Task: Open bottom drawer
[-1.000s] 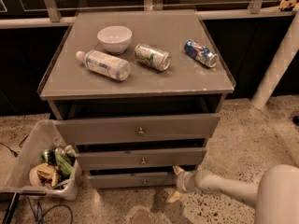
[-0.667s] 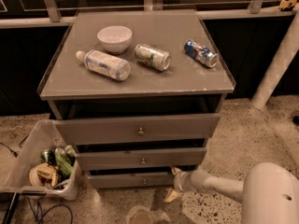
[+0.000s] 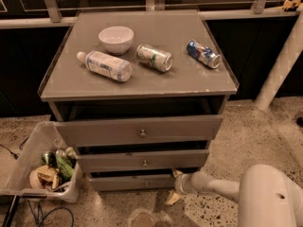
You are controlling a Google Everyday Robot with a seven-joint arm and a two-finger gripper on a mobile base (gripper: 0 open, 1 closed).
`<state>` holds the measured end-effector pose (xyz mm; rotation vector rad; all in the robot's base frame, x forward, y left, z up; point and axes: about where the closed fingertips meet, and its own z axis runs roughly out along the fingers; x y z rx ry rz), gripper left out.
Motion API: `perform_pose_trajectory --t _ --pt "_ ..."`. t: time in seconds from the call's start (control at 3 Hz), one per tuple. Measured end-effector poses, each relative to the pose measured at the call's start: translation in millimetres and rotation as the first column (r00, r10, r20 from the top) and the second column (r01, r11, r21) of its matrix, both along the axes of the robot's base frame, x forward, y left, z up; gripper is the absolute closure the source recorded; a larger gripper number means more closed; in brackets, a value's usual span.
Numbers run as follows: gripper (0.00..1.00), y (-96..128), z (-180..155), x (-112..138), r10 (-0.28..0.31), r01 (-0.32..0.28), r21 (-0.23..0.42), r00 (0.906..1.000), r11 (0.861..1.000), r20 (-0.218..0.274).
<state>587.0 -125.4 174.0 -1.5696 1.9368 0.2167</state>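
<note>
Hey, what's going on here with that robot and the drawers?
A robot arm reaches in low from the right, and its gripper is by the right end of the bottom drawer of a grey cabinet. The gripper is open and holds nothing. It is not on the drawer's knob, and the drawer does not look pulled out yet. A bowl, a bottle and two cans lie on top.

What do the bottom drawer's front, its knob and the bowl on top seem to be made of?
The bottom drawer looks like painted wood or board: matte grey, flat even face. Its knob is probably metal: small, round, faint glint. The bowl is smooth plain white, ceramic or plastic; cannot tell which. The gripper sits at the drawer's right end.
</note>
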Motion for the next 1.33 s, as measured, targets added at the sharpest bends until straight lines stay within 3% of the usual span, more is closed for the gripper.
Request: perform_pose_trajectory --t 0.33,1.33 --pt "0.13 0.0 0.0 0.0 0.0 0.0 0.0 1.0 1.0 0.0" --pt "0.82 0.1 -0.1 -0.1 0.0 0.0 0.0 1.0 1.0 0.0"
